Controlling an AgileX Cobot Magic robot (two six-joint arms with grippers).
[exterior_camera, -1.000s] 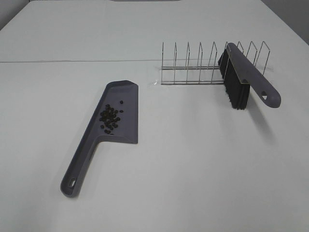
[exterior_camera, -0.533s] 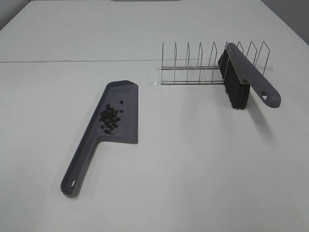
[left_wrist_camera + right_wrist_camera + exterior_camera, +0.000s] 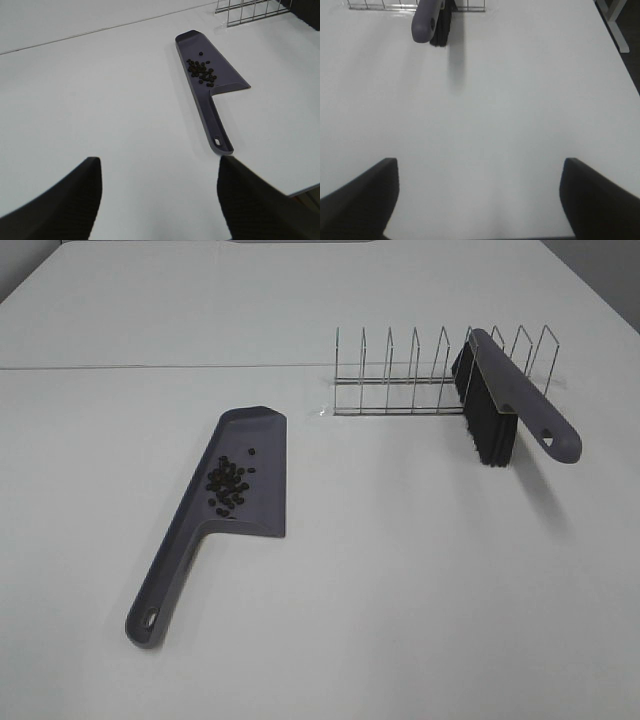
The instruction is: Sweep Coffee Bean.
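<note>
A grey dustpan (image 3: pixel 240 475) lies on the white table with its handle toward the front left. A small cluster of dark coffee beans (image 3: pixel 228 483) lies in its pan; the left wrist view shows the dustpan (image 3: pixel 220 82) and the beans (image 3: pixel 202 72) too. A grey brush with black bristles (image 3: pixel 500 400) rests in a wire rack (image 3: pixel 400 375) at the back right; its handle end shows in the right wrist view (image 3: pixel 426 22). My left gripper (image 3: pixel 157 200) is open and empty, well short of the dustpan. My right gripper (image 3: pixel 477 197) is open and empty, short of the brush. Neither gripper shows in the exterior view.
The wire rack (image 3: pixel 250 10) has several upright dividers. A seam (image 3: pixel 150 366) runs across the table behind the dustpan. The table's right edge (image 3: pixel 615 50) shows in the right wrist view, with a leg beyond it.
</note>
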